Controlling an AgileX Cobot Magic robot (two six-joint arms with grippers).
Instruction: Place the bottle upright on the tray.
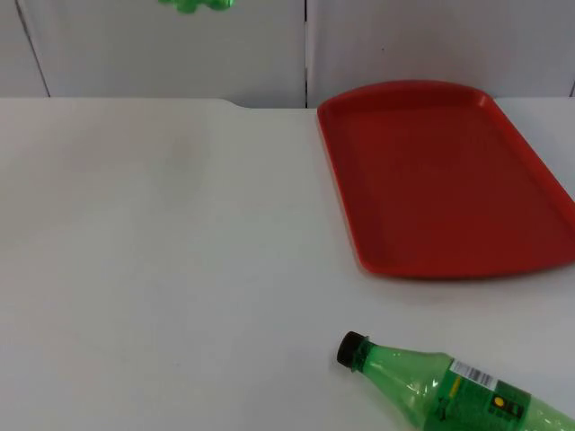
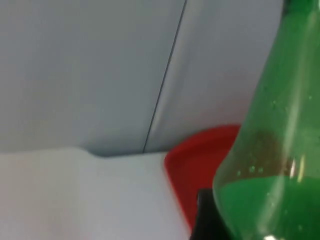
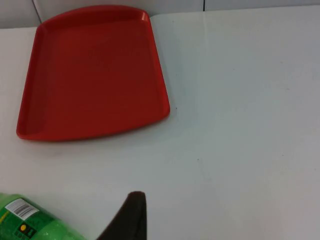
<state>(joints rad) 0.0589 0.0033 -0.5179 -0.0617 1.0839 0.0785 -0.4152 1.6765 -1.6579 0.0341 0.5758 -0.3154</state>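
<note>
My left gripper (image 2: 206, 220) hangs high by the wall (image 2: 75, 75), clamped on a raised bottle (image 2: 270, 150). My right gripper (image 3: 127, 217) hovers low; it is empty, but I cannot tell whether it is open or closed. A lying bottle (image 1: 449, 391) rests just beside it, with the tray (image 3: 90, 70) beyond.

Top camera is looking down and forward over the white table (image 1: 162, 269) toward the grey partition wall (image 1: 162, 45). Left wrist camera is sitting very close against a green bottle (image 2: 265, 165), facing the wall and the red tray (image 2: 200, 160). Right wrist camera is looking down from higher up, sharing the tray (image 3: 90, 70) and the lying bottle (image 3: 30, 222) with the top view.
</note>
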